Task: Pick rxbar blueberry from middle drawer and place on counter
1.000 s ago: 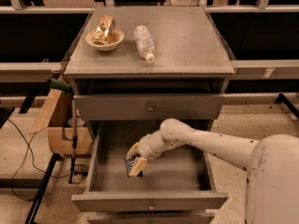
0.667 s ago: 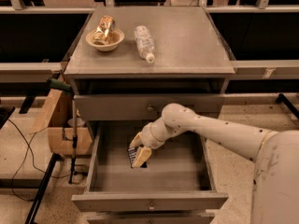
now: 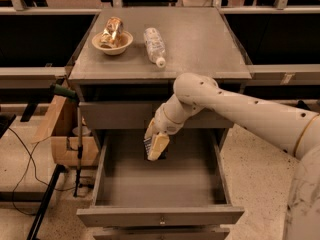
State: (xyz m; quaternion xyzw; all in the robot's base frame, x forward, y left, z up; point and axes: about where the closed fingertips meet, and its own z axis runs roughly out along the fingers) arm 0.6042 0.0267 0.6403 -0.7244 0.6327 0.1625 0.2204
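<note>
Camera view, single arm.

- Jaws: at the end of the pale arm (image 3: 240,106), hanging over the open drawer (image 3: 160,216), just in front of the closed upper drawer (image 3: 115,115). They are clamped on the bar (image 3: 148,145).
- Bar: dark wrapper, pinched between the pale fingers (image 3: 158,145). Its long axis runs roughly up and down and it hangs clear of the drawer floor below.
- Tabletop (image 3: 210,39): above the jaws and further back, past the upper drawer's front edge.
- On the tabletop: a bowl (image 3: 112,43) above and to the jaws' left in view, and a plastic bottle (image 3: 154,46) lying almost straight above them. The bare stretch is above and to the right.

Judgement: pick done, placing not yet. The coming move depends on height, since the bar must clear the tabletop's front lip before going back. Veering right would avoid the bottle.
</note>
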